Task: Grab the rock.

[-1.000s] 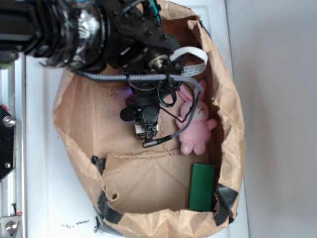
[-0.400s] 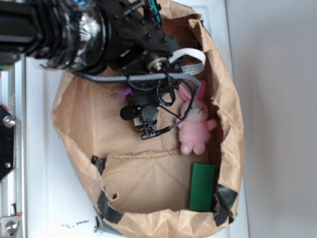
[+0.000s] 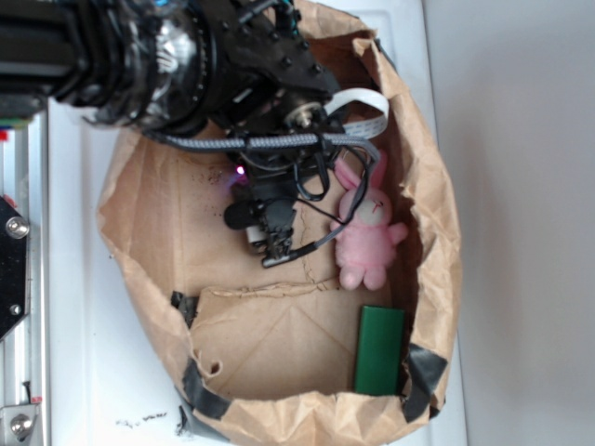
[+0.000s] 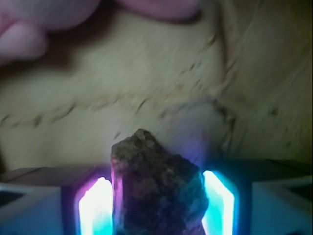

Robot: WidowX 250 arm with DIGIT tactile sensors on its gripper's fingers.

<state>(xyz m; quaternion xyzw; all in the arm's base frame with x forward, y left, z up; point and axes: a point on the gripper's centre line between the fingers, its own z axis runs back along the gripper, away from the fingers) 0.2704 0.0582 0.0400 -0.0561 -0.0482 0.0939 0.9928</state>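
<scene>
Dark mottled rock (image 4: 156, 191) clamped between glowing gripper (image 4: 155, 205) fingers (image 4: 95, 208), brown paper (image 4: 146, 88) beneath, pink plush (image 4: 44, 19) at top edge

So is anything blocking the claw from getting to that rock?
Nothing visible does. In the wrist view the rock already sits between the gripper's two lit fingers; the pink bunny lies off to the side.

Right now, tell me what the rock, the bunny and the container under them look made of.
Rock: natural stone, rough, mottled brown-grey, matte, between the jaws. Bunny: soft pink plush, fuzzy-looking. Container: brown paper bag, creased and crumpled, its corners patched with dark tape.
</scene>
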